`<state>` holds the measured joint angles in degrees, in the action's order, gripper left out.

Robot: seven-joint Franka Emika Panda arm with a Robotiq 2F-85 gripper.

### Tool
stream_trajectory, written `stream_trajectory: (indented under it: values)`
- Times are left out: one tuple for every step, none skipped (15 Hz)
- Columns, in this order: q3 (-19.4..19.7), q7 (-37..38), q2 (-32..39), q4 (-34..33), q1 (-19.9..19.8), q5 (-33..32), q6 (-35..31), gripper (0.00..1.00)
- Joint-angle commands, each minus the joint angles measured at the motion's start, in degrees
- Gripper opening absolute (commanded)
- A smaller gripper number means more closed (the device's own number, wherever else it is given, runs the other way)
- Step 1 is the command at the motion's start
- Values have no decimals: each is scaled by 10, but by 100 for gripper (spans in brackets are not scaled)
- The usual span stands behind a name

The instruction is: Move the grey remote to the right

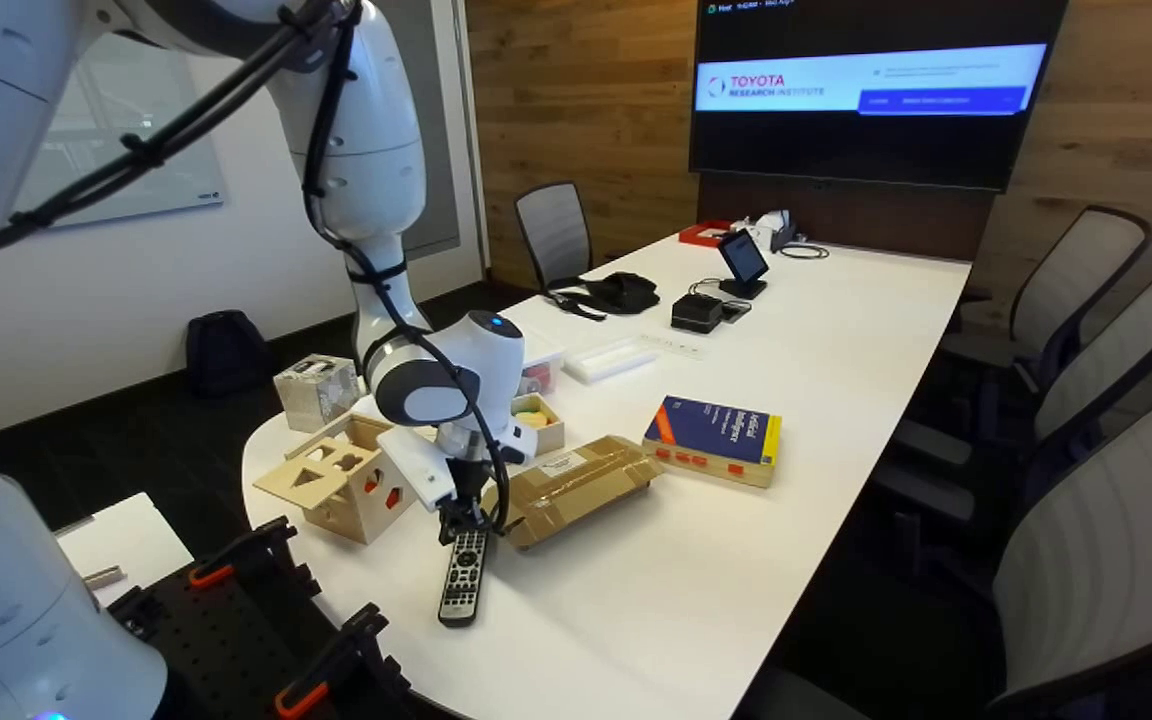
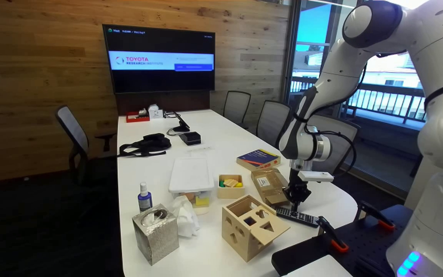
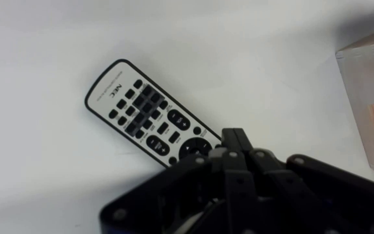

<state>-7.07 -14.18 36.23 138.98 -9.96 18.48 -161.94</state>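
Note:
The grey remote point(image 1: 462, 580) lies flat on the white table, between the wooden shape box and the cardboard box. It also shows in an exterior view point(image 2: 301, 217) and in the wrist view point(image 3: 131, 107), where its far half is hidden behind the gripper. My gripper point(image 3: 237, 138) is shut, its two black fingertips together with nothing between them. It points down beside the remote's long edge, on the shape box side, near the middle of its length. The gripper also shows low over the remote in both exterior views point(image 1: 450, 535) point(image 2: 294, 207). I cannot tell whether the tips touch the remote.
The tan cardboard box point(image 1: 576, 490) lies just beyond the remote. The wooden shape box point(image 2: 250, 229) stands on the gripper's side, with red inside. The blue-and-yellow book point(image 1: 716, 440), a small block tray point(image 2: 230, 188) and a tissue box point(image 2: 156, 234) stand on the table point(image 1: 626, 610).

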Motion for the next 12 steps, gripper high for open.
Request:
stream_trajectory:
  values:
    - [-6, 28, 19, -9, -7, -17, -21, 0]
    - [-7, 29, 23, -9, -7, -17, -30, 0]
    - [-5, 33, 26, -9, -6, -17, -41, 0]
    - [-4, 37, 29, -9, -5, -19, -50, 0]
    - [-2, 46, 31, -8, -2, -21, -57, 0]
    - [-1, 51, 33, -8, -2, -25, -63, 0]
    - [1, 61, 33, -6, 1, -27, -68, 0]
    - [3, 69, 33, -4, 3, -31, -72, 0]
    - [5, 78, 33, -2, 5, -35, -76, 0]
    - [7, 87, 34, -2, 8, -38, -80, 0]
    - [9, 94, 35, -3, 8, -41, -82, 0]
    - [10, 98, 36, -4, 8, -43, -82, 0]
